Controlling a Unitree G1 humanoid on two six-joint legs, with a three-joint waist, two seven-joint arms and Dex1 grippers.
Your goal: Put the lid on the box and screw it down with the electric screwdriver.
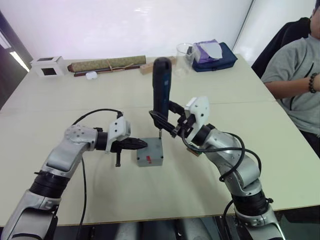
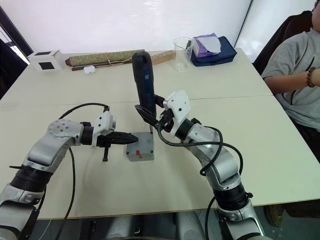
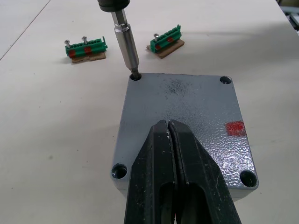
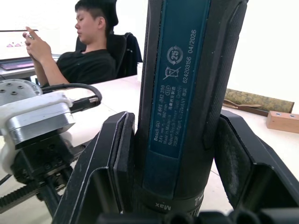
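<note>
Left eye view shows the box (image 1: 150, 156) sitting near the middle of the pale worktop (image 1: 100, 90), with the lid (image 3: 187, 121) already laid flat on top of it, red mark facing up at the middle of the edge nearest the robot. The right claw (image 1: 167, 122) is clamped around the lower body of the electric screwdriver (image 1: 161, 85), holding it upright with a slight tilt, its two black fingers pressed against either side of the dark barrel, as the right wrist view makes plain. The metal bit (image 3: 126, 42) comes down into the screw hole at one far corner of the lid; the left wrist view shows its tip seated in that hole, while the other three corner holes stand open. The left claw (image 1: 136, 144) has its fingers closed tight together with nothing between them, and its tip rests on the lid's top surface near the edge closest to the left arm. To the right of the box lie two small green terminal blocks (image 3: 85, 47) on scraps of cardboard, apart from each other and from the box. At the far edge of the worktop are a white cube (image 1: 48, 66) with a dark top, a long rolled olive bundle (image 1: 106, 64), a clear plastic cup (image 2: 183, 53) and a navy pouch (image 1: 215, 56). A person (image 1: 295, 80) in a grey shirt sits at the robot's right side.
</note>
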